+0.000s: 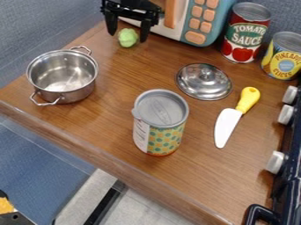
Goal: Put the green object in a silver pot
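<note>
The green object sits on the bench near the view's top edge, in front of the toy microwave. It lies in the gap of the claw, one finger to either side of it. Those fingers stand wide apart, with some room at each flank, so nothing looks gripped; from this slant I can't be sure how low the tips reach. The thing is roundish, so its long axis should matter little: straight closing ought to catch it. Outward from there, the silver pot stands open toward the view's lower left, nearer the camera.
</note>
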Tool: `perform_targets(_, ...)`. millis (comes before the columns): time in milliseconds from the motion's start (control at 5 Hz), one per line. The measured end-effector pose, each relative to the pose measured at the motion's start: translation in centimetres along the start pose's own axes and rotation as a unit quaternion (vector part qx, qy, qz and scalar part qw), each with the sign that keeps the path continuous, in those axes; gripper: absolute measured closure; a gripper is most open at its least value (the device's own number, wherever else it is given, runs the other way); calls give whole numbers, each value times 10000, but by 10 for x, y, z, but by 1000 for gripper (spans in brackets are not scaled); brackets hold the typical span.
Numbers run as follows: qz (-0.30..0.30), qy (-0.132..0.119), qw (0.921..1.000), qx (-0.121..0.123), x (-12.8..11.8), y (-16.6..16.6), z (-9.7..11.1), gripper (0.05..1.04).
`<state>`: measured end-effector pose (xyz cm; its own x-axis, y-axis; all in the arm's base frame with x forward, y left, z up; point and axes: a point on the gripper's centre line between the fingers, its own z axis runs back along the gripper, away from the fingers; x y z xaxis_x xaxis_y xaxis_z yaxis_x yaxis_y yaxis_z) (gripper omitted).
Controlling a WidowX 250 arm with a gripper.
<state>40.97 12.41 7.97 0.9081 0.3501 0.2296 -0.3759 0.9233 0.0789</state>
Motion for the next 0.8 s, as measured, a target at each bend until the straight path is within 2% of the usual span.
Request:
perform_targets(200,-54,69,10000,29,-2,3,-5,138)
perform_targets(400,-33,-11,10000,42,1,4,-6,399)
perform_targets(600,18,-28,10000,-33,1,2,-7,567)
perform_targets(800,53,25,9998,-170,0,-3,-7,568)
